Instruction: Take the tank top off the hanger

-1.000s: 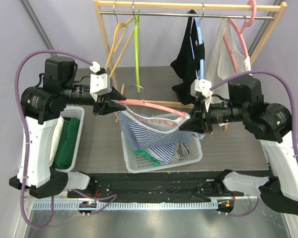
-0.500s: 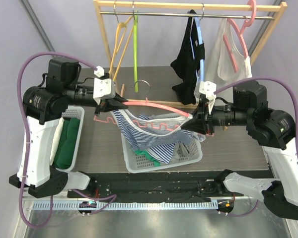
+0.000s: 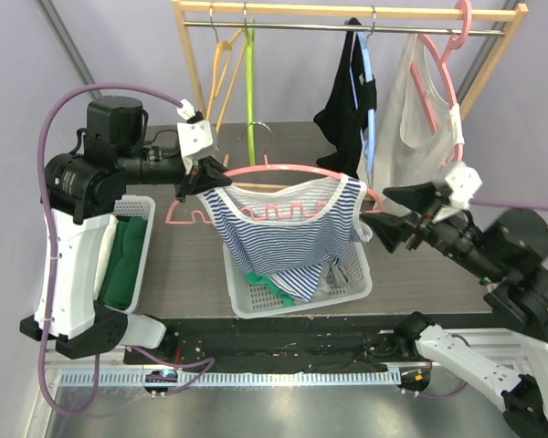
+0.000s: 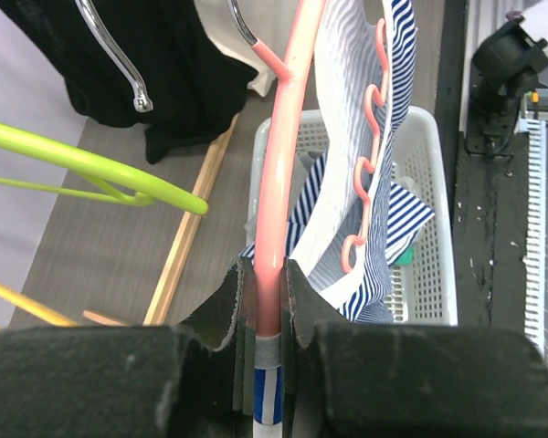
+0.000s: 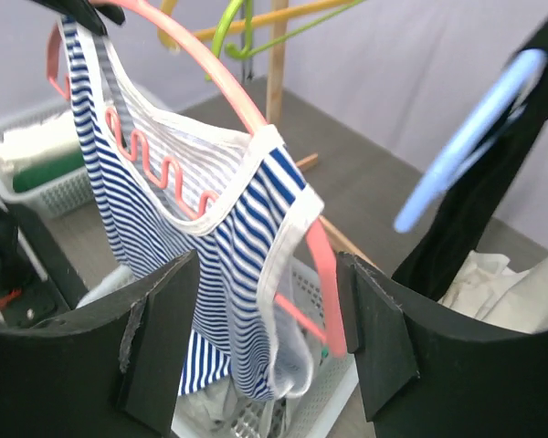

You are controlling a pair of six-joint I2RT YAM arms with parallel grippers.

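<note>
A blue-and-white striped tank top (image 3: 283,228) hangs on a pink hanger (image 3: 279,170) held in the air over a white basket (image 3: 347,294). My left gripper (image 3: 199,179) is shut on the hanger's left arm (image 4: 272,274), with a bit of striped strap between the jaws. My right gripper (image 3: 395,213) is open and empty, just right of the hanger's right end. In the right wrist view the tank top (image 5: 219,265) and the hanger's pink end (image 5: 324,274) hang between the spread fingers (image 5: 155,338), touching neither.
A wooden rack (image 3: 347,13) at the back holds a yellow hanger (image 3: 221,64), a green hanger (image 3: 250,82), a black garment (image 3: 347,100) and a white one (image 3: 420,91). A side basket (image 3: 132,246) at left holds green and white clothes.
My right gripper has let go of the tank top and drawn back to the right, now open. My left gripper holds the hanger, and the top hangs straight down.
</note>
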